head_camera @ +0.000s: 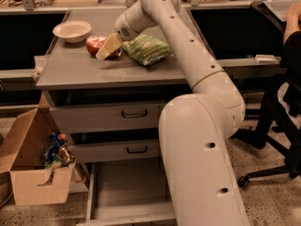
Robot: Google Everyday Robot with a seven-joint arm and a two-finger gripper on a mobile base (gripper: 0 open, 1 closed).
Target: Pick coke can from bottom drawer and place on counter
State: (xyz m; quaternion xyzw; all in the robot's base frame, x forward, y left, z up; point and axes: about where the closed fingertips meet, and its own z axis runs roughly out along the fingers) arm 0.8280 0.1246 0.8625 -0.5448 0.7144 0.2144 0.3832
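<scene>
The coke can (95,43) is red and sits low at the counter (70,72), left of centre, just right of a white bowl. My gripper (109,46) reaches over the counter from the right and is open at the can, with one tan finger (108,47) across its front. The can's base looks at or just above the counter surface. The bottom drawer (127,192) is pulled open below, with its grey floor showing bare. My arm hides the drawer's right side.
A white bowl (72,30) stands at the counter's back left. A green snack bag (146,48) lies right of the gripper. Two closed drawer fronts (134,113) sit above the open one. A cardboard box (28,173) with wrappers stands on the floor at left. An office chair (277,126) is at right.
</scene>
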